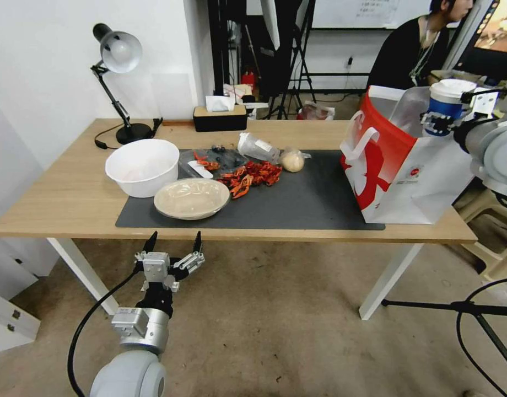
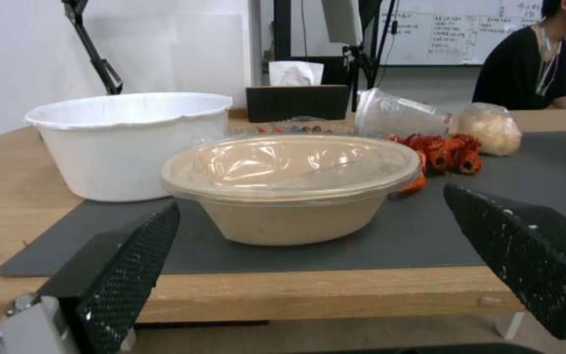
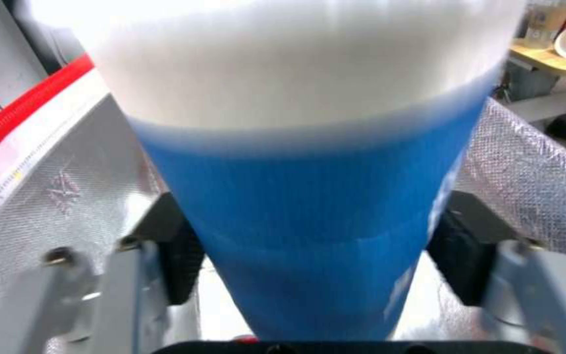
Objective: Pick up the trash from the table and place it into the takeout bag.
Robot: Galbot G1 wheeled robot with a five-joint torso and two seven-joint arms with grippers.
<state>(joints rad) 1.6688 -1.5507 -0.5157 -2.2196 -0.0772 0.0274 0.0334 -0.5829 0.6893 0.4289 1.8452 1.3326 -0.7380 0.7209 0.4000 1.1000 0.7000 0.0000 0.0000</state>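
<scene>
The right gripper point(image 1: 442, 117), reaching in from the table's right end, is clamped on the ribbed blue paper cup point(image 1: 447, 105) with its smooth white lid, held upright over the open mouth of the boxy white-and-red takeout bag point(image 1: 397, 165), whose lining is crinkled silver foil. That bag stands at the right edge of the dark grey mat point(image 1: 297, 204). The left gripper point(image 1: 173, 242) is held level in front of the table's point(image 1: 60, 204) front edge, a little above table height, its mesh-textured black fingers point(image 2: 123, 268) spread apart, facing the shallow beige bowl point(image 2: 290, 187) with its glossy clear lid.
</scene>
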